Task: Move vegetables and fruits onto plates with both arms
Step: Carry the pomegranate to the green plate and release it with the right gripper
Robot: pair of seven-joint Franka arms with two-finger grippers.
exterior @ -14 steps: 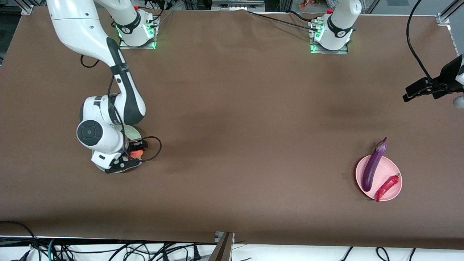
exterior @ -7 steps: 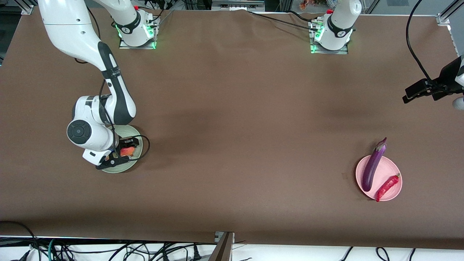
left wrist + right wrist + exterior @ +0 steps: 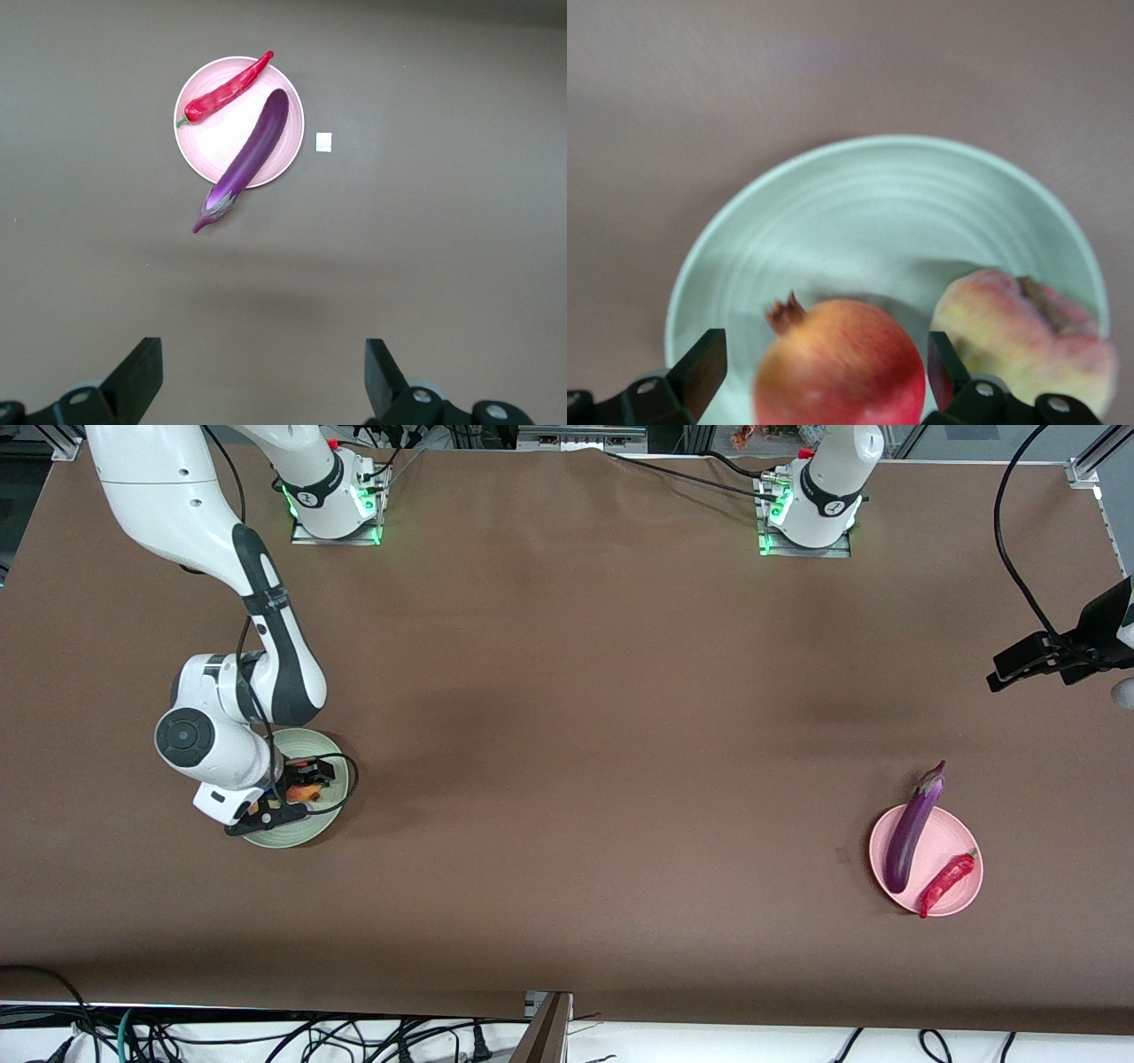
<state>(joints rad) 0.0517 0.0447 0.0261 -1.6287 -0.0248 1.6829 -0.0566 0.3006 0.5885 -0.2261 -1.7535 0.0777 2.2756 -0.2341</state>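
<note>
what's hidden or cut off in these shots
- Front view: the right claw and its arm cover both fruits and part of the green plate.
- Front view: the left claw is cut by the picture's edge.
- Right wrist view: the pomegranate and peach are cut by the frame edge and blurred.

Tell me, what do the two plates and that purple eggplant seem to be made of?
The pale green plate looks like matte ceramic or moulded plastic: faint concentric rings, no shine. The pale pink plate has the same dull, even finish; which material is hard to tell. The eggplant is glossy and smooth with a soft highlight along its length; that suits real skin or a plastic model alike.
</note>
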